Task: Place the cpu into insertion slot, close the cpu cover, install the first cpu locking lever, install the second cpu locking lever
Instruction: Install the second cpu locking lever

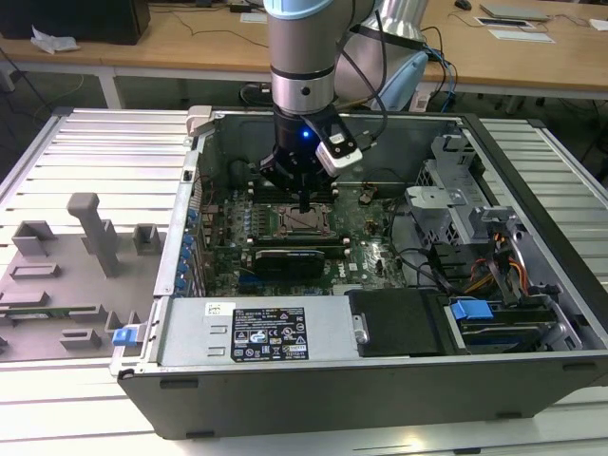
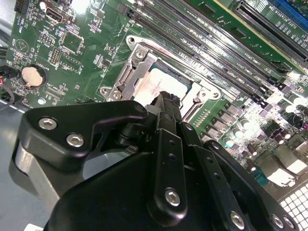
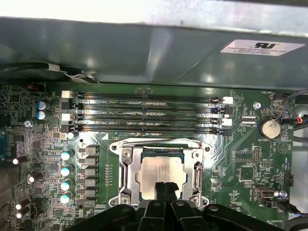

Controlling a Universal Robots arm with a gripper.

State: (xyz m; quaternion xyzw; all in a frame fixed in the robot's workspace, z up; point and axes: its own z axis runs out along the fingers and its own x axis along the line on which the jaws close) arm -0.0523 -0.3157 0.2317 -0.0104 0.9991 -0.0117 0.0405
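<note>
in the exterior view the arm is reaching straight down into an open computer case (image 1: 532, 275) lying on its side on a ribbed metal tabletop (image 1: 95, 152). the gripper (image 1: 302, 201) is hanging just above the insertion slot (image 1: 306, 222) near the middle of the green motherboard (image 1: 370, 237), probably so that it can work on the socket from directly overhead. a grey moulded fixture tray (image 1: 57, 275) is sitting on the tabletop at the exterior view's left, right beside the case.

in the second wrist view the gripper (image 2: 166, 102) is showing as matte black linkages with silver screws. its jaws are looking pressed together into one narrow tip, with nothing between them, and that tip is resting on or just over the cpu (image 2: 161, 84). the cpu is lying flat inside the insertion slot (image 2: 120, 79), its pale metal face smeared with a whitish residue. a bright steel frame is surrounding it.

in the first wrist view the cpu (image 3: 161, 171) is sitting square in the insertion slot (image 3: 126, 174), silvery-beige and smooth, with the gripper (image 3: 165, 187) at its near edge. the frame around the chip may be the cpu cover (image 3: 161, 150); whether it is fully down i cannot tell. long black memory slots (image 3: 144, 115) are running parallel just beyond the socket.
</note>
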